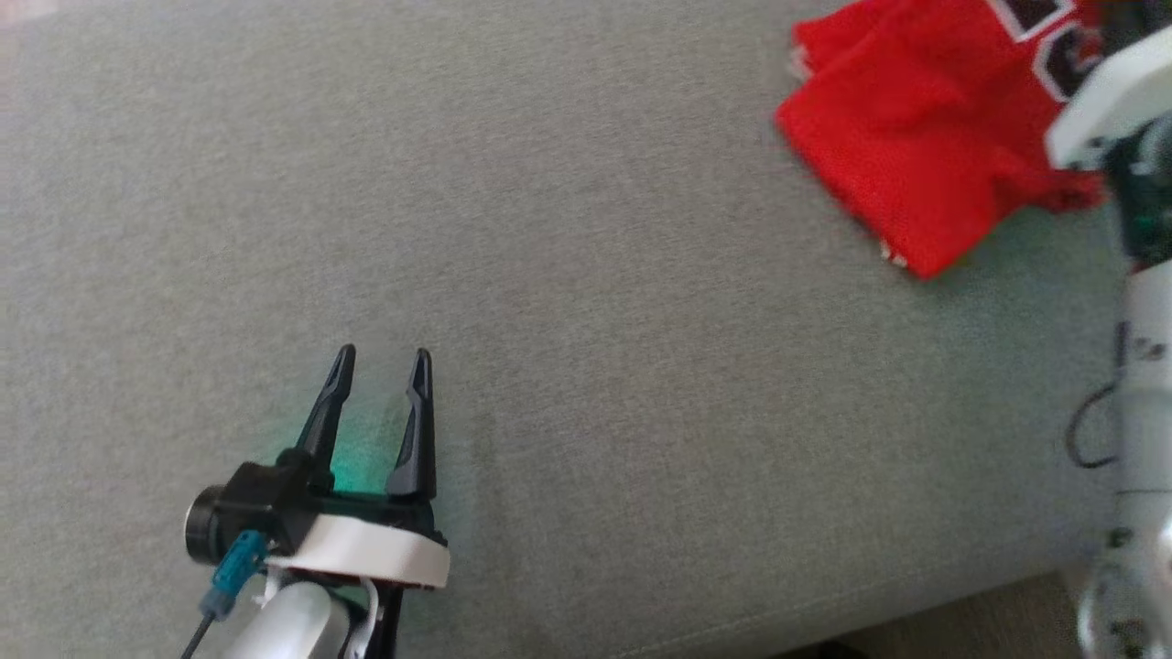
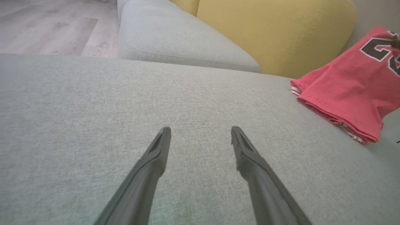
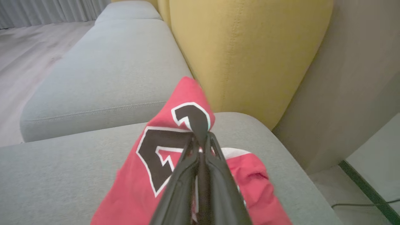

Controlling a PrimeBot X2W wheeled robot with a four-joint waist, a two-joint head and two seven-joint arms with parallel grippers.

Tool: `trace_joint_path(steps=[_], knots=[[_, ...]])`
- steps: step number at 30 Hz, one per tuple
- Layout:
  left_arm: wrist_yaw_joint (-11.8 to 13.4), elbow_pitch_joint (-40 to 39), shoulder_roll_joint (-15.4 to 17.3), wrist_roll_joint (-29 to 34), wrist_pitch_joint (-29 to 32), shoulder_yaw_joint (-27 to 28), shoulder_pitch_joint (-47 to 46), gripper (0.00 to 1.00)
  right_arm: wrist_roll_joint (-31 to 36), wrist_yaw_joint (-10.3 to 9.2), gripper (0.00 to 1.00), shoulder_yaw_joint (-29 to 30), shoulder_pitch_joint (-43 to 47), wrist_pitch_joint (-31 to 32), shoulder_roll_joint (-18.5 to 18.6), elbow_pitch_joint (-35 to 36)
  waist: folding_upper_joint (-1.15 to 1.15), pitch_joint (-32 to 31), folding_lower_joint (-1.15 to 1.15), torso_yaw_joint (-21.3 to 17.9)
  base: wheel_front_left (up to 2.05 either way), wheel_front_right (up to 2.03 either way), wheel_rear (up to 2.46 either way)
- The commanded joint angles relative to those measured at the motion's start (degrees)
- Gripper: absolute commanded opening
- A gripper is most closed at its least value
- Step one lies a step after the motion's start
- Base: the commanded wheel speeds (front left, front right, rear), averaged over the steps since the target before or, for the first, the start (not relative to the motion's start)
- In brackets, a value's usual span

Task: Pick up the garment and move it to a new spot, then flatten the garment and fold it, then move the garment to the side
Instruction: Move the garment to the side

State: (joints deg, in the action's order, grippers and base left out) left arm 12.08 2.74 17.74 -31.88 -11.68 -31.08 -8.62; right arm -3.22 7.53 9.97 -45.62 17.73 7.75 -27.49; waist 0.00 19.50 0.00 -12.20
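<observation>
Garment [image 3: 125, 193] number [image 3: 150, 147] partly behind right hand [image 3: 202, 137]

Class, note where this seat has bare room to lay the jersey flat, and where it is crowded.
The grey seat lies bare from the left tool across to the jersey, and around that tool. Crowded: the end by the yellow backrest, where the right tool pinches the jersey.
</observation>
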Motion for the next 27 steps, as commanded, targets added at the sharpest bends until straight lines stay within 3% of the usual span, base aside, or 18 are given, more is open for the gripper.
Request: trace_joint_path(steps=[1,11,12,13,20,27], knots=[[-0.1,-1.6,0.3,-0.2,-0.6,1.8,-2.2,1.0,0.7,-0.04,0.0,0.9,-2.3,0.0,2.2,1.3,0.0,0.6,0.0,0.9,0.0,0.0,0.0],[-0.2,-2.1,0.4,0.3,-0.4,1.0,-3.2,1.0,4.6,-0.04,0.0,12.1,-3.4,-0.1,8.7,-1.3,0.0,3.2,0.0,3.7,0.0,0.0,0.0],[-0.1,-2.1,0.4,0.4,-0.3,1.0,-3.4,1.0,5.8,-0.04,0.38,13.2,-3.4,-0.6,9.0,-2.0,0.0,3.5,0.0,3.9,0.0,0.0,0.0],[-0.1,-2.1,0.4,0.4,-0.3,1.0,-3.5,1.0,7.1,-0.04,1.0,13.9,-3.3,-1.3,9.3,-2.6,0.0,3.7,0.0,4.2,0.0,0.0,0.0],[0.1,-1.8,0.6,0.2,-0.5,1.1,-3.4,1.0,11.7,-0.04,1.0,18.5,-3.7,-6.0,7.3,-5.9,0.0,3.2,0.0,5.2,0.0,0.0,0.0],[0.3,-1.6,0.4,-0.1,-1.0,1.4,-2.9,1.0,12.0,-0.04,1.0,16.6,-3.8,-9.2,5.8,-7.4,0.0,0.3,0.0,6.0,0.0,0.0,0.0]])
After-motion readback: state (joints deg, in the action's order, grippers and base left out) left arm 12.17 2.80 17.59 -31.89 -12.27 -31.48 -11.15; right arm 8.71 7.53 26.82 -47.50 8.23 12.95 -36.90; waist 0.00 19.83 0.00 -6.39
